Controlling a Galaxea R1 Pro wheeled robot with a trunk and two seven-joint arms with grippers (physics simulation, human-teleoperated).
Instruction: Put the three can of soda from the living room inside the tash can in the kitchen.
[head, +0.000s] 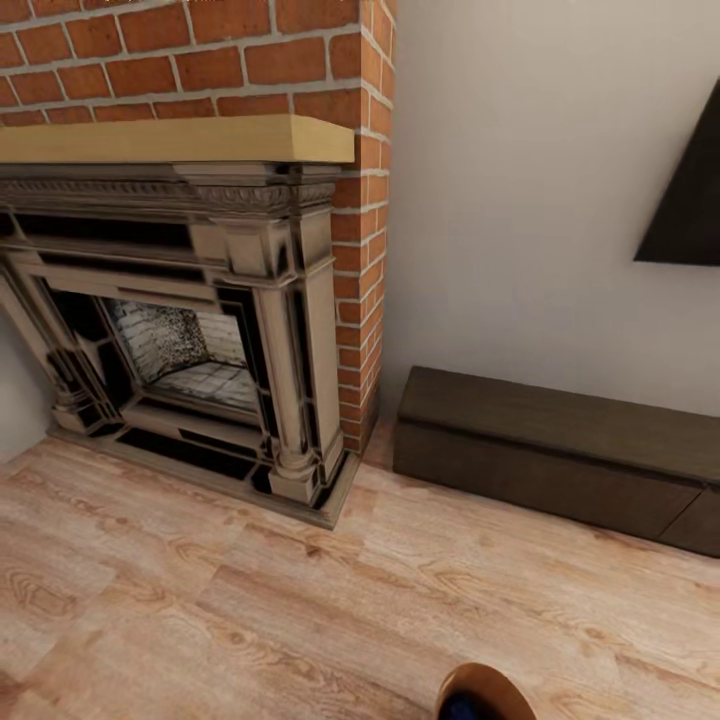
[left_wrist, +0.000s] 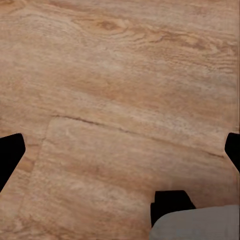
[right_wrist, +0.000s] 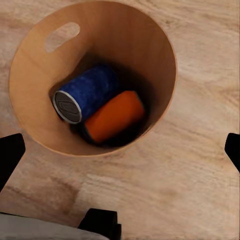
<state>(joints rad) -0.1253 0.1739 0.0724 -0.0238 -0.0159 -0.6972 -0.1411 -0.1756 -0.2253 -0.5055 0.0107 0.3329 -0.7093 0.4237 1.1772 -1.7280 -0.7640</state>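
The tash can (right_wrist: 150, 45) stands on the wood floor, seen from straight above in the right wrist view, with a brown-orange inside and an oval handle slot (right_wrist: 62, 36). Inside it lie a blue can of soda (right_wrist: 87, 92) with a silver top and an orange can of soda (right_wrist: 114, 116), side by side and touching. My right gripper (right_wrist: 120, 155) hangs open above the bin's edge, holding nothing. In the head view the bin's rim (head: 490, 682) shows at the bottom edge. Over bare floor planks, my left gripper (left_wrist: 120, 152) is open and empty.
A brick fireplace (head: 180, 330) with a wooden mantel (head: 170, 138) stands ahead on the left. A low dark cabinet (head: 560, 450) runs along the grey wall on the right, under a dark screen corner (head: 690, 190). Wood floor (head: 250, 600) lies between them and me.
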